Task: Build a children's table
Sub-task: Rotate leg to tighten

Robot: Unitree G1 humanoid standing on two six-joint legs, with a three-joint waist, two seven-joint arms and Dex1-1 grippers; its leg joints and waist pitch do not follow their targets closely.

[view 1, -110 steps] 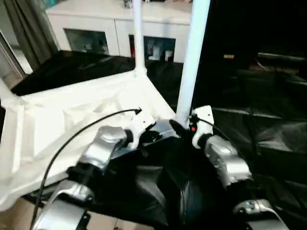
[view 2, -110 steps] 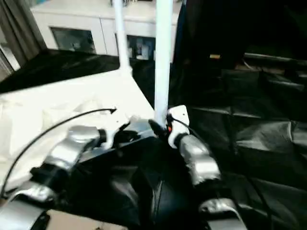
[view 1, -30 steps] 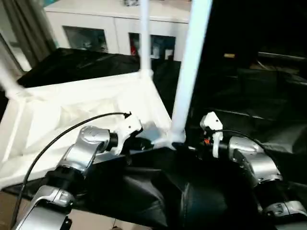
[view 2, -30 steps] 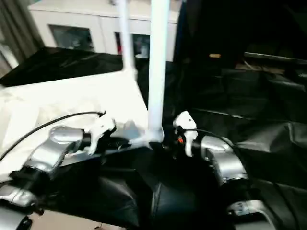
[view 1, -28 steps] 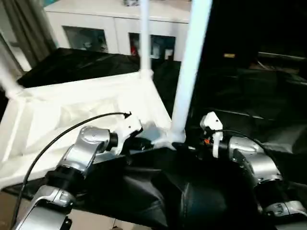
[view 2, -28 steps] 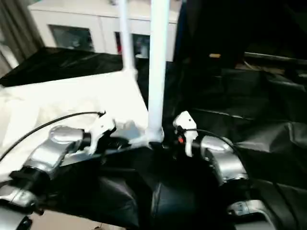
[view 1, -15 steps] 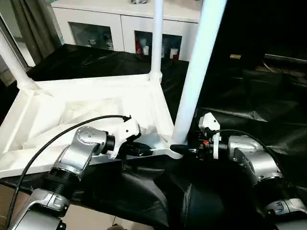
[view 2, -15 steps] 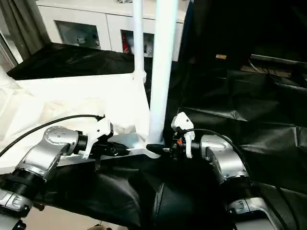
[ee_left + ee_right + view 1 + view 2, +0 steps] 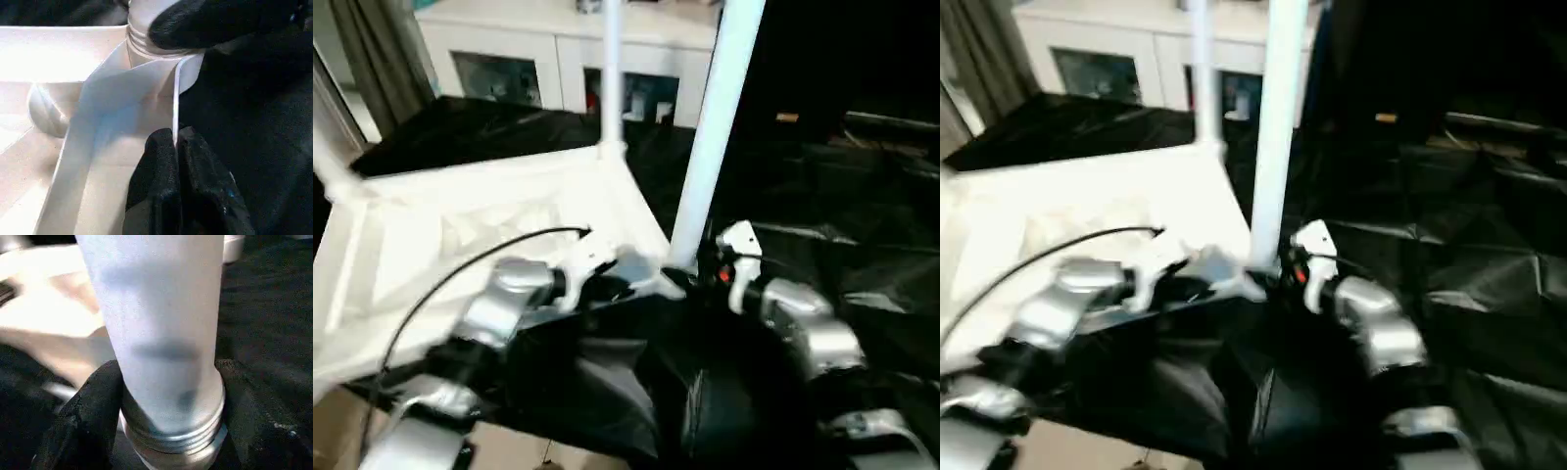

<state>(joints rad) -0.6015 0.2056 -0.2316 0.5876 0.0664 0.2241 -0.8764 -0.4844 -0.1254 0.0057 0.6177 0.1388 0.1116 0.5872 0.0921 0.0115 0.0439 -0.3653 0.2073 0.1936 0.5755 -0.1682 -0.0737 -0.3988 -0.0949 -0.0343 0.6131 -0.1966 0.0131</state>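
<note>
Right claw [image 9: 166, 431] still around the near leg [image 9: 710, 147]; left claw [image 9: 176, 147] pinching the tabletop rim [image 9: 175, 98].

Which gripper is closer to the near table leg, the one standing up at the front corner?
Right. The right gripper has its fingers either side of the near leg at its base. The left gripper pinches the tabletop rim beside that corner.

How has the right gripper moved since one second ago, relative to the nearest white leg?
The right gripper stayed around the nearest white leg, its fingers still flanking the base.
</note>
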